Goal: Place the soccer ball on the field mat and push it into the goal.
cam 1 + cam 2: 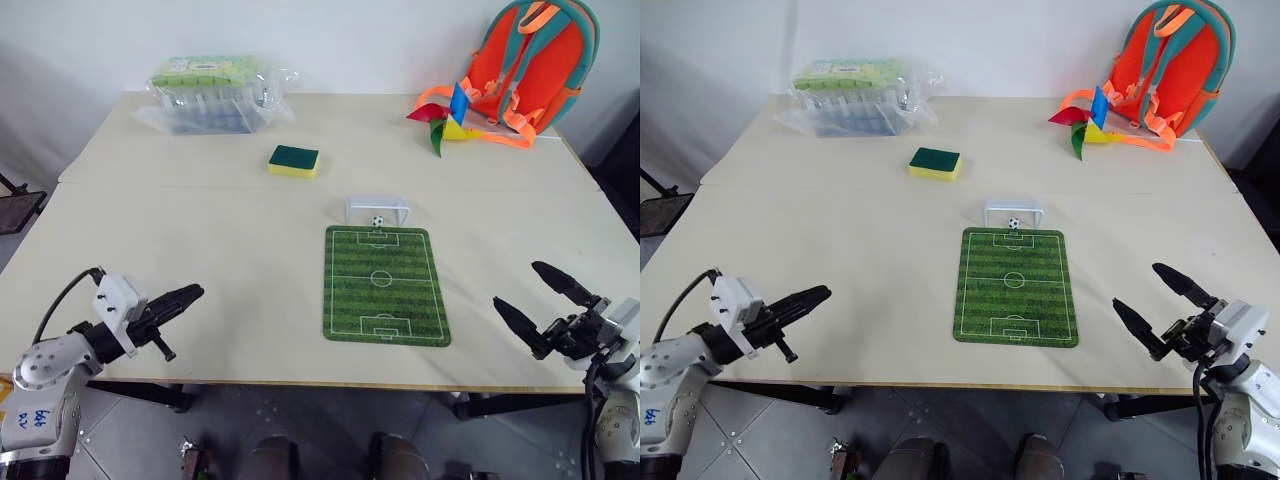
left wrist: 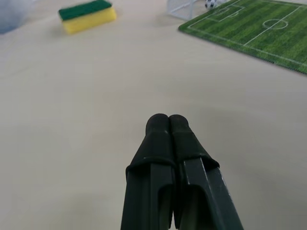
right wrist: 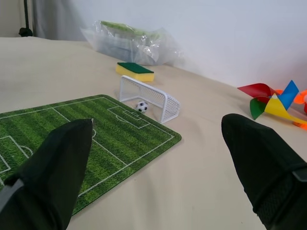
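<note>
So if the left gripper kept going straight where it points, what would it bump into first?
Probably the small white goal. The shut left gripper points level across bare table just past the mat's far left corner toward the goal, though it may pass just above it; depth is hard to judge.

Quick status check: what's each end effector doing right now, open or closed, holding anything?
Left end effector: closed, its black fingers pressed together, holding nothing.
Right end effector: open, fingers spread wide, holding nothing.
</note>
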Tool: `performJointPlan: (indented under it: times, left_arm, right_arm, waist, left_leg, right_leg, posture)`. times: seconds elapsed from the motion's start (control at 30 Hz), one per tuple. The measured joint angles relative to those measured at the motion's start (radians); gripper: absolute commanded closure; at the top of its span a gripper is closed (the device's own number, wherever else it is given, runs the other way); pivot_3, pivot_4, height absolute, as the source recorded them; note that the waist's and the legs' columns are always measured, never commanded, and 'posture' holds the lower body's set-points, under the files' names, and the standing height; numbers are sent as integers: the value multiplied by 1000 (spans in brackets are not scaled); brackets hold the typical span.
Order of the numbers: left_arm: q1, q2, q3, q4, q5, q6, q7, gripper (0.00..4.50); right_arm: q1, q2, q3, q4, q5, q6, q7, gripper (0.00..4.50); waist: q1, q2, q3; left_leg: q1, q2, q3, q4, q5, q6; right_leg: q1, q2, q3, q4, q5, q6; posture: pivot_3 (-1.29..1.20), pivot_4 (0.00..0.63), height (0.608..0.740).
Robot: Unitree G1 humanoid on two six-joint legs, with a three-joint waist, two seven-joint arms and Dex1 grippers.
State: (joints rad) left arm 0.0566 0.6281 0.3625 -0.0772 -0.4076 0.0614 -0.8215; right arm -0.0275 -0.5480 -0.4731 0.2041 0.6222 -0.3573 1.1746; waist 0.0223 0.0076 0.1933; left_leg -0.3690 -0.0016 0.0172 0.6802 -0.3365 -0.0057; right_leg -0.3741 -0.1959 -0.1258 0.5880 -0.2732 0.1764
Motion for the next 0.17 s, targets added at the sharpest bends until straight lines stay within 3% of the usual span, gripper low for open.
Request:
performJointPlan:
  times: [0.17]
  left_arm:
    - [-11,-28,0,-38,-3,4,43,4464]
  right_arm:
    - [-35,0,6,35,-8,-11,12,0]
  waist:
    - [0,0,0]
  left_leg:
    - [0,0,0,0,0,0]
  right_leg:
    - [0,0,0,0,0,0]
  posture:
    - [0,150,740]
